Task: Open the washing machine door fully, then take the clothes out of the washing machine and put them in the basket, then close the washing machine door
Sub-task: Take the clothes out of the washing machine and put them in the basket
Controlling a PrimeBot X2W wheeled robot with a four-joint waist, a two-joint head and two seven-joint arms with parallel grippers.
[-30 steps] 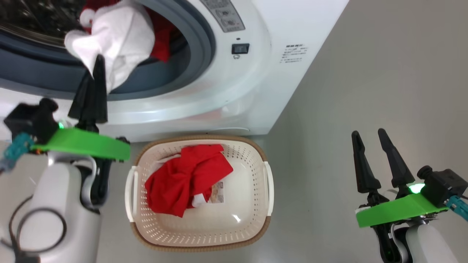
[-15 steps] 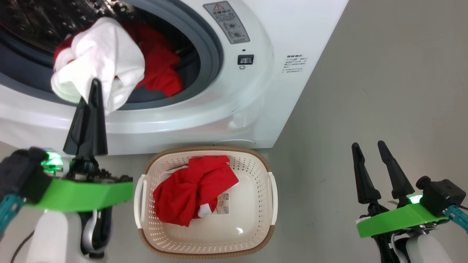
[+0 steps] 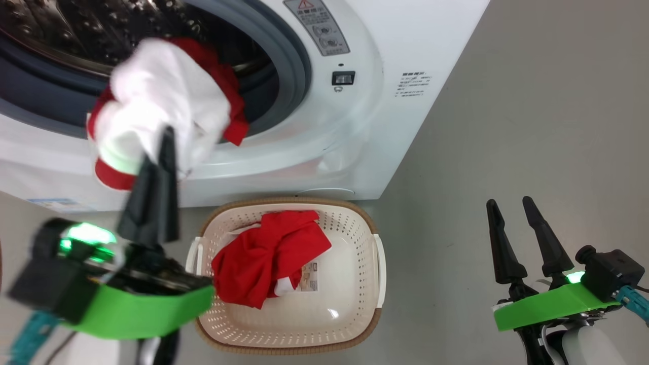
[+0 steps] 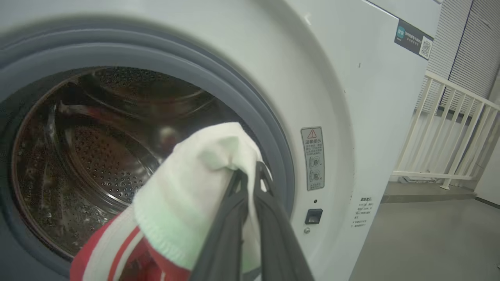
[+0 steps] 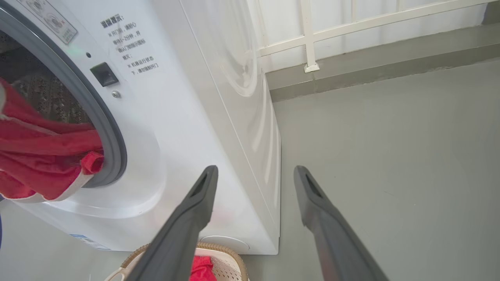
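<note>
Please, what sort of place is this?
Probably a laundry corner, perhaps a utility room or balcony: a white front-loading washing machine, a basket on the grey floor, and a white railing.

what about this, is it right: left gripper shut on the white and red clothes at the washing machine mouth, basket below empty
Wrong on the basket: it is not empty; the head view shows a red garment lying in it. The left gripper is shut on the white and red clothes at the washing machine mouth.
</note>
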